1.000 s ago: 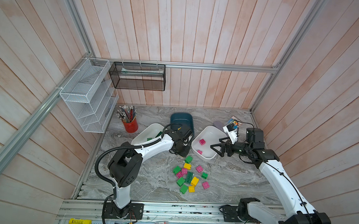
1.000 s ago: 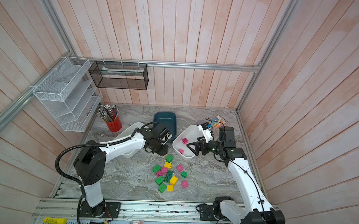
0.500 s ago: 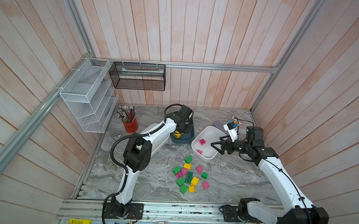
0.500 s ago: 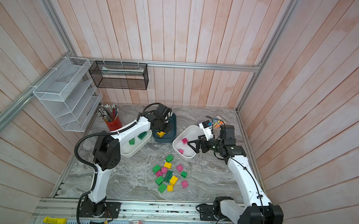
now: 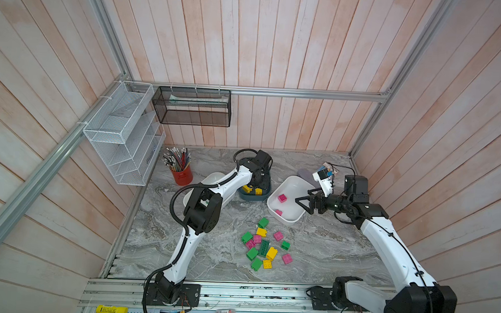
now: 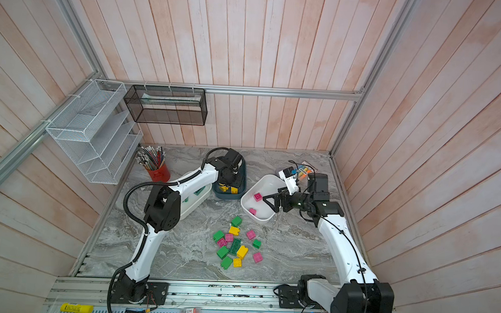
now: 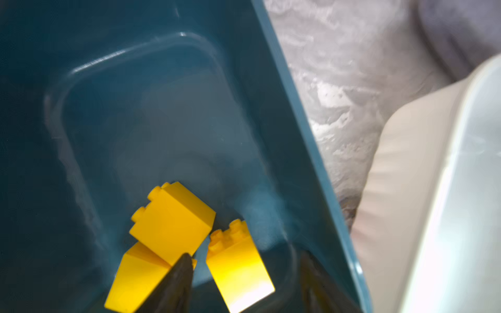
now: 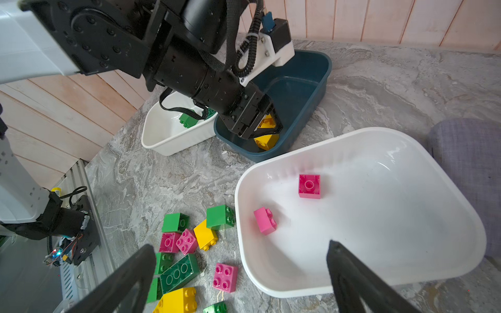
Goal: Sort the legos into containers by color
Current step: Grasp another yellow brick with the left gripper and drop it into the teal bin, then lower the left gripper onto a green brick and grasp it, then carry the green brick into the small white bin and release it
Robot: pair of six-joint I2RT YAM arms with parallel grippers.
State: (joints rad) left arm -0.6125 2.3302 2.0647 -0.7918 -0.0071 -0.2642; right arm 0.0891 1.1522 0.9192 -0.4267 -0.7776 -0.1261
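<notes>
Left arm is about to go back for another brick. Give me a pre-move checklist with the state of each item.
1. left gripper has released: ok, jaws apart over the teal tub, nothing between them.
2. Teal tub holds one color: ok, only yellow bricks.
3. right gripper is free: ok, open and empty.
4. right-hand white tub holds one color: ok, two pink bricks.
5. left-hand white tub holds one color: cannot tell, a green brick shows but the left arm hides the rest.
6. Sorting is done: not ok, the loose pile is mixed green, yellow and pink.
</notes>
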